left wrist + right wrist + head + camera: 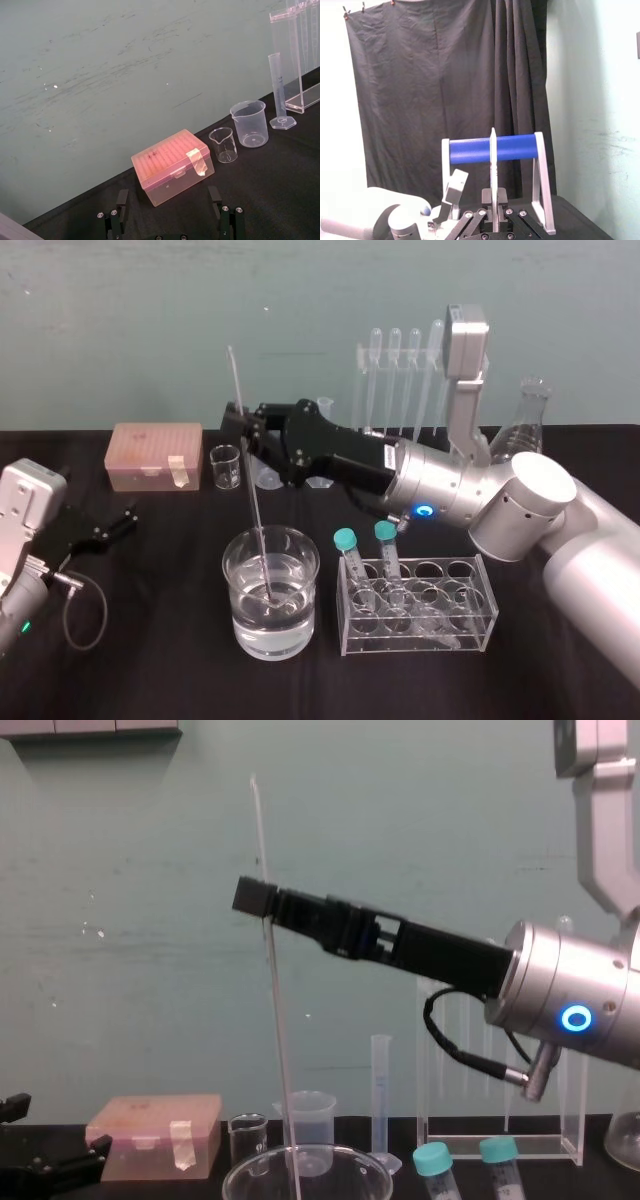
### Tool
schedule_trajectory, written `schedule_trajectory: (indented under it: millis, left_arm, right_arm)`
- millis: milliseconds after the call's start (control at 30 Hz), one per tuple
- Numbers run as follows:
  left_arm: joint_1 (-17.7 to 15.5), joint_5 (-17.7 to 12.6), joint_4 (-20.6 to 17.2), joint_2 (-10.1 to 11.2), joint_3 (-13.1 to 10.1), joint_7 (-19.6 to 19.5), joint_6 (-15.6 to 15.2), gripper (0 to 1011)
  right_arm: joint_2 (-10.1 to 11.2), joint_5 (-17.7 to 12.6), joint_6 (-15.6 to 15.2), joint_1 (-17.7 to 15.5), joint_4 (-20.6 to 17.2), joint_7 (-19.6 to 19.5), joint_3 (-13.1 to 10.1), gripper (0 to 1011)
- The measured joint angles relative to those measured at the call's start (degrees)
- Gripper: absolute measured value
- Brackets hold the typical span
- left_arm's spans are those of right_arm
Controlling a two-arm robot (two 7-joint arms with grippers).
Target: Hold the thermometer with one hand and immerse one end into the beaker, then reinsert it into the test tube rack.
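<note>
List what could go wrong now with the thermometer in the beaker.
1. The right gripper pinches the thin glass thermometer high up while its tip sits in the beaker, about at the water's surface; pushing too low could snap it.
2. It leans, so sideways travel before lifting might lever the beaker over.
The left gripper lies idle to the left.

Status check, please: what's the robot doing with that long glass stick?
Right gripper shut on thermometer. Lower end in the water-filled beaker. Left gripper open, parked far left. Capped tubes beside beaker, clear of the rod.
</note>
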State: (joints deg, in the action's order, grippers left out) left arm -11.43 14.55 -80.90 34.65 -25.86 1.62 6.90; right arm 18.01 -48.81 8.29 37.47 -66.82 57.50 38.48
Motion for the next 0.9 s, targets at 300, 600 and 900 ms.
schedule_trajectory:
  millis: [300,600,900]
  left_arm:
    - [0.0,0.0,0.0,0.0,0.0,0.0,0.0,1008]
    - [0.0,0.0,0.0,0.0,0.0,0.0,0.0,1008]
    - [0.0,0.0,0.0,0.0,0.0,0.0,0.0,1008]
  right_arm:
    - [-0.9,0.6,0.2,-0.6,1.7,0.8,0.0,56]
    - [-1.0,0.9,-0.1,-1.0,2.0,1.0,-0.3,56]
    - [-0.8,1.1,-0.5,-1.3,2.0,1.0,-0.5,56]
